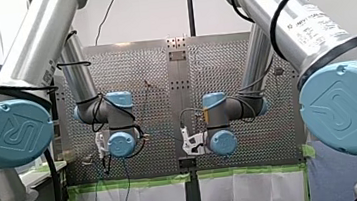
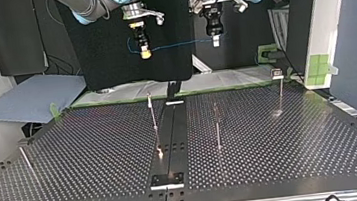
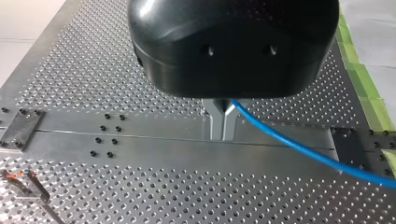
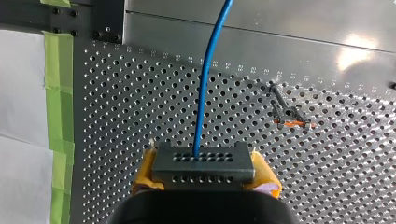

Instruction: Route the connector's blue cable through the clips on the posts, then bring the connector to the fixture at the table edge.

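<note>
Two arms hanging high over the perforated table (image 2: 87,155), wrists bent straight down, grippers side by side and level in the top view. At my right gripper (image 2: 146,52): yellow pads (image 4: 144,173) closed on the dark connector (image 4: 204,167), squeezing it from both sides. At my left gripper (image 2: 215,40): metal fingers (image 3: 215,123) pressed almost together, pinching the blue cable (image 2: 180,44) (seen leaving near their base in the left wrist view). Cable strung nearly straight between the two grippers, well above the table, touching no post. Below, thin posts (image 2: 153,114) standing well apart, one just beside the central rail (image 2: 169,131). Wide open air between grippers and post tops. Green tape (image 4: 58,93) along the table edge, near my right gripper and off to one side.
</note>
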